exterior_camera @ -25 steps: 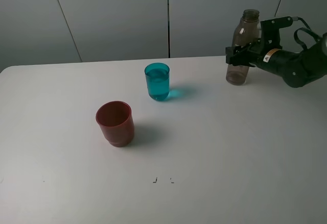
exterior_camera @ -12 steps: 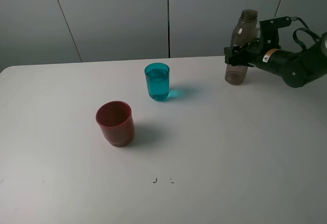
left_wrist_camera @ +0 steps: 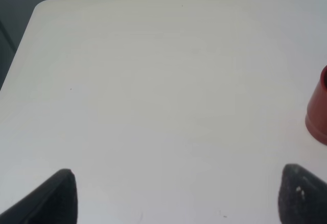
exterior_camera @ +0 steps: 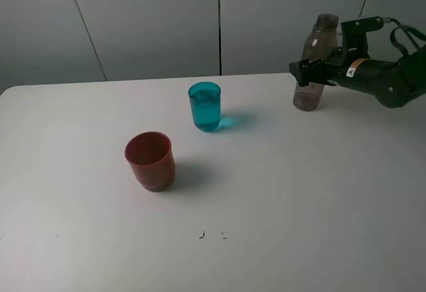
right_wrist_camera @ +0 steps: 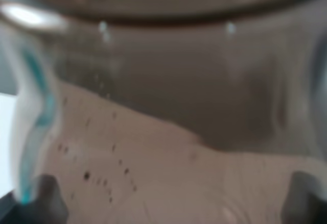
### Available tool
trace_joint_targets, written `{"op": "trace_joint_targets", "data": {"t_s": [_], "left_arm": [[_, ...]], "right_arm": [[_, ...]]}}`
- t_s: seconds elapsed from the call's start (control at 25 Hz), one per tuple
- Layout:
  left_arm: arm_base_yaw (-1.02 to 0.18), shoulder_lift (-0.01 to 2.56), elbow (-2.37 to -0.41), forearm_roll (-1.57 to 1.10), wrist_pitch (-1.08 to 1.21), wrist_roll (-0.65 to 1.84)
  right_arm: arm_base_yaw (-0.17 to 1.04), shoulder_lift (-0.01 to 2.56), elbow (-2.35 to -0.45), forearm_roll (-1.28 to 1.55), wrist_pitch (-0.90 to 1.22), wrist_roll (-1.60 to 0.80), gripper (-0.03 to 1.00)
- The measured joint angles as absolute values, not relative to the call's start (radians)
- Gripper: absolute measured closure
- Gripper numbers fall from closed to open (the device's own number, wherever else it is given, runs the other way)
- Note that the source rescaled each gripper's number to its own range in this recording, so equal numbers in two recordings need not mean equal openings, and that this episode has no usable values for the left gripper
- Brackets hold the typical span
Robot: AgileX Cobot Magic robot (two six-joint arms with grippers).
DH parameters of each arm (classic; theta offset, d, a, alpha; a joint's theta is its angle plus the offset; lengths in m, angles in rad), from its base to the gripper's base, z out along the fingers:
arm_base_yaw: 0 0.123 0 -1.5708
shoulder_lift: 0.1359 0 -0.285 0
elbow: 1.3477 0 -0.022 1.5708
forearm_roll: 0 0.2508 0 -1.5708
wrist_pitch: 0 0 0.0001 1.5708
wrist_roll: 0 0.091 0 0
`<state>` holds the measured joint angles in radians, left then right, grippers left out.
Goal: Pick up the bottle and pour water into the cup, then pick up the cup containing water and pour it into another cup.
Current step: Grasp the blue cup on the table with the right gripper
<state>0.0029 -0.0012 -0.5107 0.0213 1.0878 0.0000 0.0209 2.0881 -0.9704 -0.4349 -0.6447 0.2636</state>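
Since the teal cup (exterior_camera: pixel 204 106) looks filled, my right pincer (exterior_camera: pixel 309 73) stands wide open around the upright bottle (exterior_camera: pixel 321 39), holding nothing.

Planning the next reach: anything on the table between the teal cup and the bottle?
Exterior high view: bare table between the teal cup and the bottle, only the cup's bluish shadow.

The bottle (exterior_camera: pixel 309 98) in the upper right of the frame is looking like smooth, translucent smoky plastic, faintly glossy. The teal cup (exterior_camera: pixel 205 107) is showing glossy see-through plastic. The red cup (exterior_camera: pixel 150 161) is looking opaque and satiny. The white counter (exterior_camera: pixel 299 192) is appearing smooth and matt.
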Motion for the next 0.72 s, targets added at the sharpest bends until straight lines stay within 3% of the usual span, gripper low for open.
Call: {"op": "trace_joint_targets", "data": {"t_s": [0.36, 0.72], "left_arm": [[0.003, -0.001, -0.511, 0.021, 1.088, 0.000], [0.003, -0.001, -0.511, 0.021, 1.088, 0.000]], "right_arm": [[0.021, 1.900, -0.792, -0.467, -0.504, 0.285, -0.03], [0.021, 1.645, -0.548, -0.690, -0.410, 0.388, -0.03]]}}
